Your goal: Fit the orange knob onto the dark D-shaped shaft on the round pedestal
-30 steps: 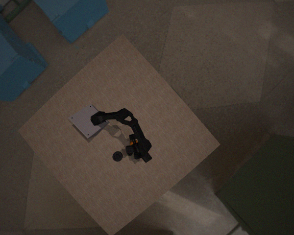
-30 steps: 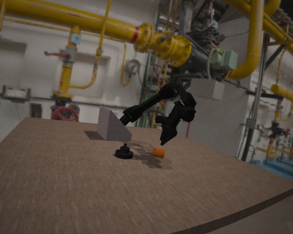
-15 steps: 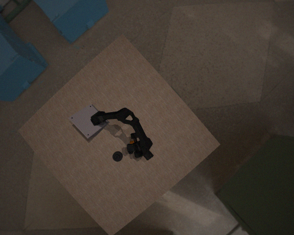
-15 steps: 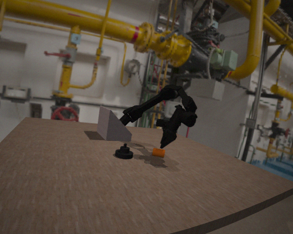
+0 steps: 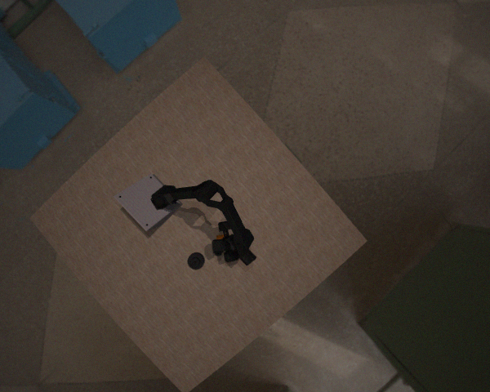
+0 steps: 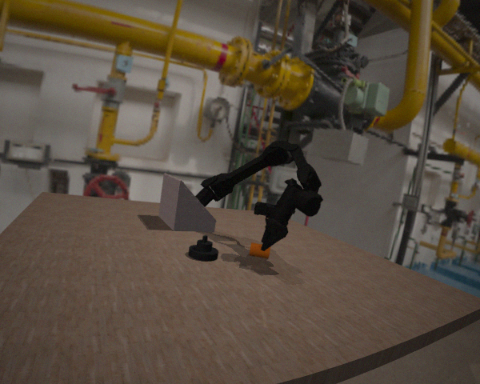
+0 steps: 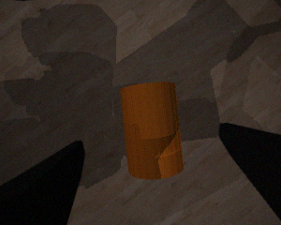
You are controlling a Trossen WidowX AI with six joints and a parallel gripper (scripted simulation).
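Note:
The orange knob (image 5: 220, 237) (image 6: 257, 250) (image 7: 151, 122) lies on its side on the table. In the top view the arm partly covers it. My gripper (image 6: 265, 249) (image 7: 153, 138) is open and points down over the knob. In the wrist view the knob lies in the gap between the fingertips, with space on both sides. The round black pedestal (image 5: 196, 260) (image 6: 203, 253) stands upright, to the left of the knob in the exterior view. Its thin shaft (image 6: 205, 238) sticks up from the top. The knob's hole and the shaft's flat side do not show.
A pale grey wedge-shaped block (image 5: 137, 202) (image 6: 193, 217) carries the arm's base, behind the pedestal in the exterior view. The arm bends over from it. All stand on a wooden table (image 5: 194, 126) (image 6: 149, 310), whose nearest edge is well away from the knob.

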